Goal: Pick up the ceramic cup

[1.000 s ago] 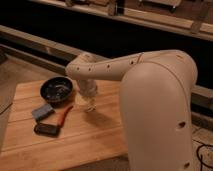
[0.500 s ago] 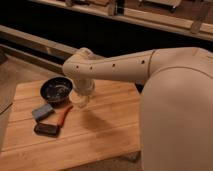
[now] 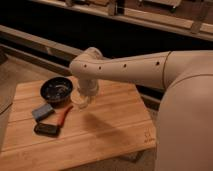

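Observation:
My gripper [image 3: 82,98] hangs from the white arm's wrist [image 3: 88,70], just right of the wide black bowl [image 3: 56,90] and over the wooden table [image 3: 115,135]. A small pale rounded shape [image 3: 79,102] sits at the gripper's lower end, by the bowl's right rim. It may be the cream-white ceramic cup, but I cannot tell it apart from the gripper. It is off the table. The gripper's shadow [image 3: 102,121] falls on the wood to its lower right.
A blue-grey sponge [image 3: 42,111], a red-handled tool [image 3: 64,114] and a flat black object [image 3: 46,130] lie at the front left of the table. A dark ledge and shelving [image 3: 150,20] run behind the table. My white arm and body fill the right side.
The arm has stretched out and its upper part has swung toward the right. The gripper has shifted slightly left, staying beside the bowl's right rim.

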You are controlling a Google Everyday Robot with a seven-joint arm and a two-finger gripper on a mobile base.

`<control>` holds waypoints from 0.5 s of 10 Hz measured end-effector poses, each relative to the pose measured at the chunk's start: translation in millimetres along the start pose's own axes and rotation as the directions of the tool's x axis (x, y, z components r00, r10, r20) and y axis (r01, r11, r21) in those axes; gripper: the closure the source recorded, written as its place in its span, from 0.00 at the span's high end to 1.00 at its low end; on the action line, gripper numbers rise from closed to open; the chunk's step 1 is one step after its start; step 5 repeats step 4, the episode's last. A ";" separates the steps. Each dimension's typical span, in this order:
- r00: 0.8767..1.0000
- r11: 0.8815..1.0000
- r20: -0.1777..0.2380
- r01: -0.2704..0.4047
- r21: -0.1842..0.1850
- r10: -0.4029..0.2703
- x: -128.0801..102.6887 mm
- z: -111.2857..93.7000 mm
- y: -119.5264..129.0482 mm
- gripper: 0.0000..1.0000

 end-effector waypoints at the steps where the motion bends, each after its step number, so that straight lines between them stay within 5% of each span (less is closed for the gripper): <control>1: 1.000 1.000 0.000 0.002 -0.002 -0.002 0.5 -0.2 1.9 0.00; 5: 1.000 1.000 -0.001 0.003 -0.002 -0.003 0.8 -0.2 2.6 0.00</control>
